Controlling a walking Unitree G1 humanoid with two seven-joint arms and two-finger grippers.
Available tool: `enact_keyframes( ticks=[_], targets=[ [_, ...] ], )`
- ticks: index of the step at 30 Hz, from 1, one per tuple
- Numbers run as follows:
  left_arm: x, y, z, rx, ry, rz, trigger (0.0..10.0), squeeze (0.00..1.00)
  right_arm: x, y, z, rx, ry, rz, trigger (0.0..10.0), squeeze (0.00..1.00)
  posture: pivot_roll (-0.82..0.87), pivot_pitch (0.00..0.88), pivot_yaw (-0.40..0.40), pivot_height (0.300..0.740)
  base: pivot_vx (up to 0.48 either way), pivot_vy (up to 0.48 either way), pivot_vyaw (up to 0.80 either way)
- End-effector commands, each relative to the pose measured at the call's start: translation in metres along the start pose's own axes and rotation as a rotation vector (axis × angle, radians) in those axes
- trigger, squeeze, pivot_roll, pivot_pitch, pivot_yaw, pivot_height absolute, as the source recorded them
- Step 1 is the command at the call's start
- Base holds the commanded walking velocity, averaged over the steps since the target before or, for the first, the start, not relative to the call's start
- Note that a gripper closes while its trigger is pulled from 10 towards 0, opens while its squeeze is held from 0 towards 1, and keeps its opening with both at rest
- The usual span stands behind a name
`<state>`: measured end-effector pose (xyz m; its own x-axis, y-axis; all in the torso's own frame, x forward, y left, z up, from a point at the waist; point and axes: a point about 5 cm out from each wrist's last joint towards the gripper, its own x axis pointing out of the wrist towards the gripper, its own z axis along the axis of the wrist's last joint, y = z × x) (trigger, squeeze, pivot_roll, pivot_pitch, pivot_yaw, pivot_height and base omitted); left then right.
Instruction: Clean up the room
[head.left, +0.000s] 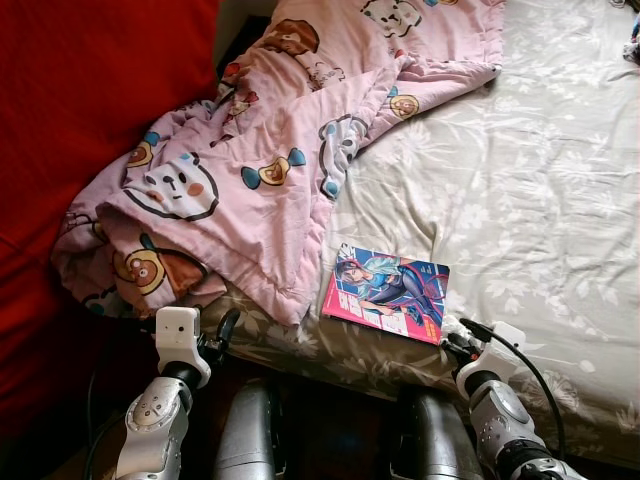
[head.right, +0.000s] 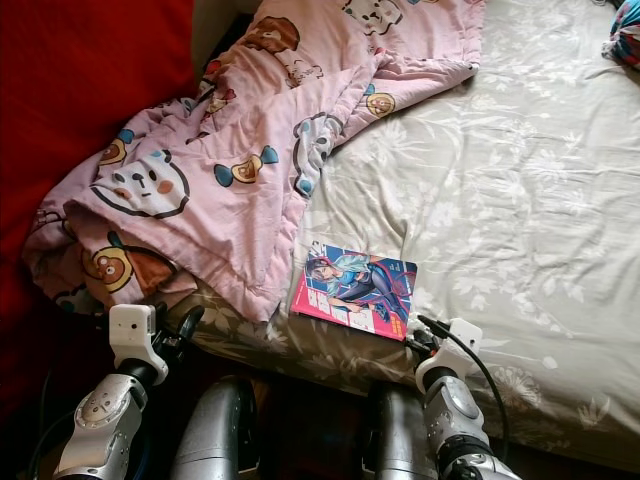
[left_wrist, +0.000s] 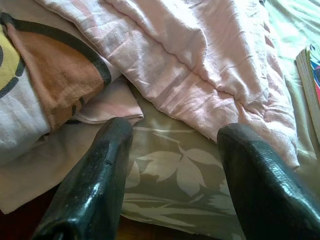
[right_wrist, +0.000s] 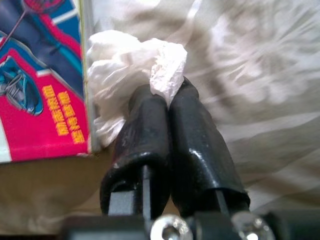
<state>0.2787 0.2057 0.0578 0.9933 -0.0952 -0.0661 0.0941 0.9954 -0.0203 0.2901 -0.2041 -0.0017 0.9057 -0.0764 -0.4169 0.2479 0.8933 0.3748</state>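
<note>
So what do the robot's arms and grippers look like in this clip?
Both arms are silver metal with rounded, segmented housings and white blocky wrist units. A thin black cable loops along the right arm. The left gripper and right gripper each have two long, glossy black fingers with finely textured surfaces.

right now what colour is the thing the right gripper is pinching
White: a crumpled tissue, clearest in the right wrist view.
</note>
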Motion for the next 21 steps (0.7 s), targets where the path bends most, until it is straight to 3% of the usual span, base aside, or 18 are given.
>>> enact_keyframes(
  ticks=[1,4,6,11,15,18,21],
  targets=[
    [-0.008,0.005,-0.013,0.014,0.055,0.024,10.0,0.0,-0.001,-0.005,0.003,-0.009,-0.034,-0.027,0.0,0.0,0.11,0.262,0.033,0.607,0.0,0.0,0.0],
    [-0.01,0.005,-0.018,0.003,0.066,0.038,10.0,0.0,-0.002,-0.009,0.013,-0.025,-0.108,-0.039,0.0,0.0,0.09,0.241,0.025,0.607,0.0,0.0,0.0],
    [-0.014,0.005,-0.025,-0.008,0.087,0.05,10.0,0.0,-0.006,-0.016,0.022,-0.084,-0.191,-0.042,0.0,0.0,0.07,0.218,0.018,0.607,0.0,0.0,0.0],
    [-0.023,0.004,-0.042,-0.045,0.13,0.088,10.0,0.0,-0.024,-0.034,0.024,-0.161,-0.299,-0.051,0.0,0.0,0.04,0.164,0.009,0.607,0.0,0.0,0.0],
    [-0.025,0.001,-0.047,-0.051,0.144,0.091,10.0,0.0,-0.029,-0.034,0.025,-0.173,-0.334,-0.038,0.0,0.0,0.03,0.136,0.004,0.607,0.0,0.0,0.0],
    [-0.023,0.001,-0.051,-0.054,0.161,0.103,10.0,0.0,-0.033,-0.024,0.023,-0.224,-0.362,0.007,0.0,0.0,0.03,0.106,-0.008,0.607,0.0,0.0,0.0],
    [-0.02,0.005,-0.051,-0.07,0.158,0.139,10.0,0.0,-0.035,-0.014,0.02,-0.219,-0.368,0.039,0.0,0.0,0.03,0.087,-0.014,0.607,0.0,0.0,0.0]
  ],
)
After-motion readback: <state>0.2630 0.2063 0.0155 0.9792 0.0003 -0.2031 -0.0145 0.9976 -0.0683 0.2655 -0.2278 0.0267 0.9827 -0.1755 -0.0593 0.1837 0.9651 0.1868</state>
